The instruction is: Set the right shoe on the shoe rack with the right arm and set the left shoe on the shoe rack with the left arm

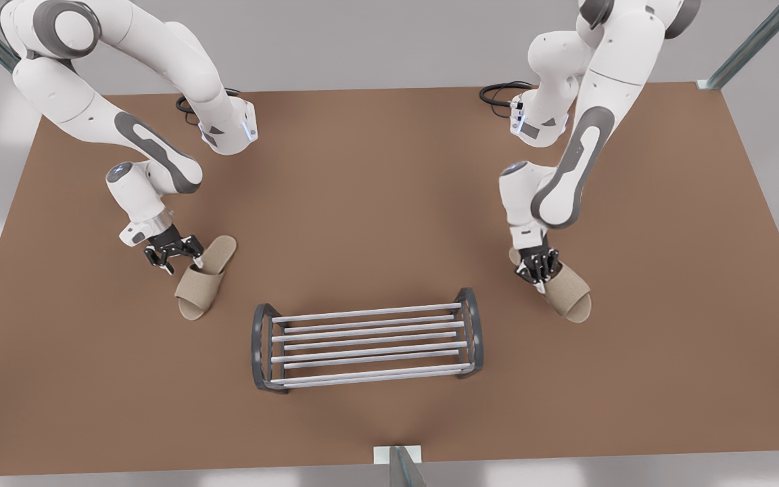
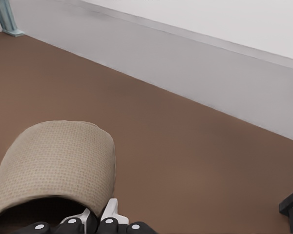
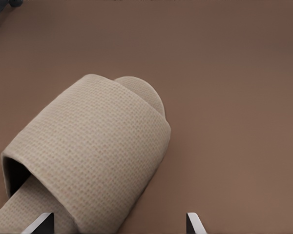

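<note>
Nearest in the front view, the shoe rack (image 1: 367,345) stands upright on the brown table (image 1: 376,169), midway between the two slippers and touching neither, with both tiers of silver bars bare. Just beyond it, toward the front view's left, the right shoe (image 1: 201,287) lies flat on the table, its toe pointing away from the arm's base. The right gripper (image 1: 174,260) is low beside the shoe at the mouth of the woven upper. In the right wrist view its fingers (image 3: 43,223) are spread wide, with the right shoe (image 3: 97,146) lying partly in the gap and not clamped. Toward the front view's right, the left shoe (image 1: 571,294) also rests on the table, well apart from the rack, its toe angled outward. The left gripper (image 1: 539,274) comes down at the mouth of the upper. In the left wrist view its fingers (image 2: 111,209) are drawn close together on the side edge of the upper of the left shoe (image 2: 53,161), at the opening, so it appears to be pinching that edge. Farther back, the right arm (image 1: 153,145) and the left arm (image 1: 579,162) bend down from their bases at the far side of the table, each with black cables (image 1: 498,91) coiled by its base.
</note>
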Controlling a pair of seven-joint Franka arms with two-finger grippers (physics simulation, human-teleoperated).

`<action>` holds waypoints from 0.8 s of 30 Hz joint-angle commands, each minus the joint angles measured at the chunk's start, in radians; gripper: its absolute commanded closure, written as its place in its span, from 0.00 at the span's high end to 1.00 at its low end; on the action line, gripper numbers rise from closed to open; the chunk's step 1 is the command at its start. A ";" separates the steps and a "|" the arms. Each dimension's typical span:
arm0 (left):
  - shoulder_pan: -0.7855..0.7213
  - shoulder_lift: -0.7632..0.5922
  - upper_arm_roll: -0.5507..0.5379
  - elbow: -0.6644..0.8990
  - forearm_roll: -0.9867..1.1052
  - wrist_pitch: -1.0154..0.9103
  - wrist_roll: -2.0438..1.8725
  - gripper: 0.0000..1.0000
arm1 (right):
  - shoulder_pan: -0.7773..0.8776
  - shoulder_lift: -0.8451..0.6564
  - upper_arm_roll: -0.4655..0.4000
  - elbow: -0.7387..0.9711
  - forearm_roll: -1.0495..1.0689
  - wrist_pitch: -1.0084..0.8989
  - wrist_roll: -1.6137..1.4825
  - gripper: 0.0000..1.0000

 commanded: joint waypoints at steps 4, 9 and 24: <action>0.002 -0.010 -0.036 0.116 -0.260 0.039 0.243 0.25 | 0.002 0.004 0.008 0.017 0.000 -0.001 0.247 1.00; 0.007 -0.125 -0.041 0.141 -0.266 0.040 0.279 0.25 | 0.000 -0.001 0.008 0.028 0.003 -0.001 0.247 1.00; -0.014 -0.200 -0.305 0.315 -0.462 -0.041 0.493 0.25 | 0.186 -0.030 -0.127 0.101 0.003 -0.005 0.233 1.00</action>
